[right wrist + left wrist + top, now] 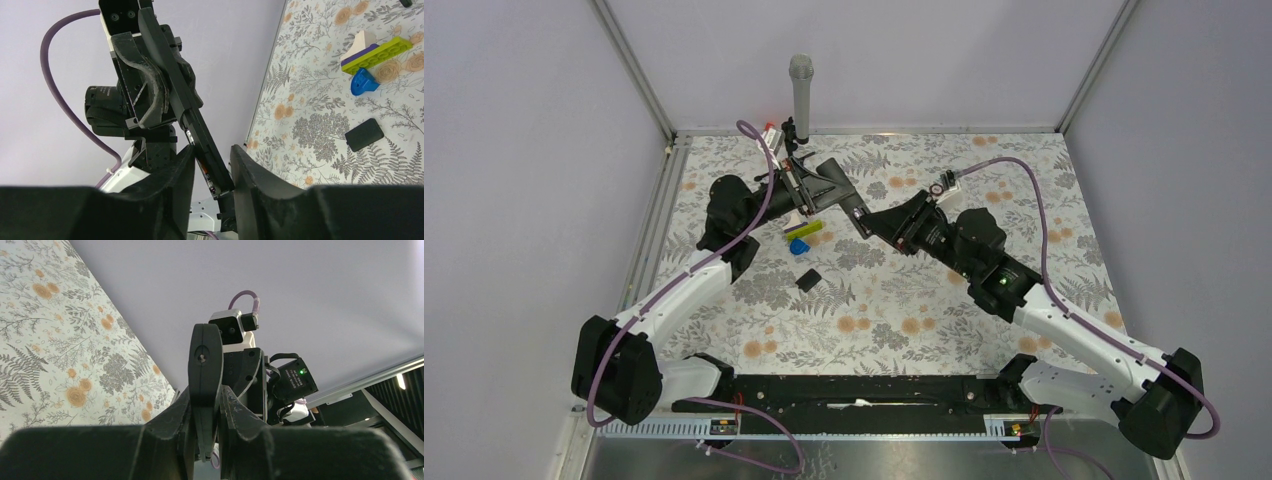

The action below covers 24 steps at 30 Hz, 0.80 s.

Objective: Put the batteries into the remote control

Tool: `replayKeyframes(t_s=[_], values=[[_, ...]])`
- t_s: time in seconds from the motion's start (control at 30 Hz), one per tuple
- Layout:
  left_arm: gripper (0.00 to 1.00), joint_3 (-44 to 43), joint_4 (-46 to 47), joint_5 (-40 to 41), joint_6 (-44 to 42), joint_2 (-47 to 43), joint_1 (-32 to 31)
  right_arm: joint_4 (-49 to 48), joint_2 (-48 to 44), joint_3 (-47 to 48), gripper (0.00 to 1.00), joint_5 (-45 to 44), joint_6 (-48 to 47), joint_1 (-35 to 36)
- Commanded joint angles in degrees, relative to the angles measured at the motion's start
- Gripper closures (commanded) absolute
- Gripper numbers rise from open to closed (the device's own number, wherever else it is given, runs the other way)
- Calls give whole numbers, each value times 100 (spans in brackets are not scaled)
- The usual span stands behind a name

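Observation:
The remote control [842,200] is a slim black bar held in the air over the back middle of the table. My left gripper [816,186] is shut on one end of it; in the left wrist view the bar [204,360] stands edge-on between the fingers [206,402]. My right gripper [867,220] is opening at the other end, and the bar [197,127] shows between its fingers in the right wrist view [210,162]. A battery [202,169] with an orange mark lies in the open compartment by the right gripper's left finger.
A small flat black square piece [806,279] lies on the floral tabletop; it also shows in the right wrist view [364,134]. A green, purple and white block stack [801,230] and a blue block [798,246] lie under the left gripper. A grey microphone [800,90] stands at the back, next to a small red item [770,133].

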<state>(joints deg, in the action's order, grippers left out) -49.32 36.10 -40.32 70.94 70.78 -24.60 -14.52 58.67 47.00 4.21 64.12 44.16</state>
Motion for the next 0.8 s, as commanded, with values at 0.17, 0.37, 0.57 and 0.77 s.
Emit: replayKeyframes(t_s=[0.17, 0.37, 0.57, 0.77], values=[[100, -195, -965, 275, -1106, -295, 23, 156, 13, 411, 13, 395, -662, -66], [100, -169, -2063, 486, -1755, -564, 284, 1140, -189, 668, 7, -73, -1755, -182], [100, -341, -3760, 1148, -2716, -970, 637, 2785, 380, 1064, 13, -1235, -3092, -710], [100, -278, -4496, 1421, -3109, -1258, 837, 3772, 2122, 1501, 13, -1359, -4160, -1267]])
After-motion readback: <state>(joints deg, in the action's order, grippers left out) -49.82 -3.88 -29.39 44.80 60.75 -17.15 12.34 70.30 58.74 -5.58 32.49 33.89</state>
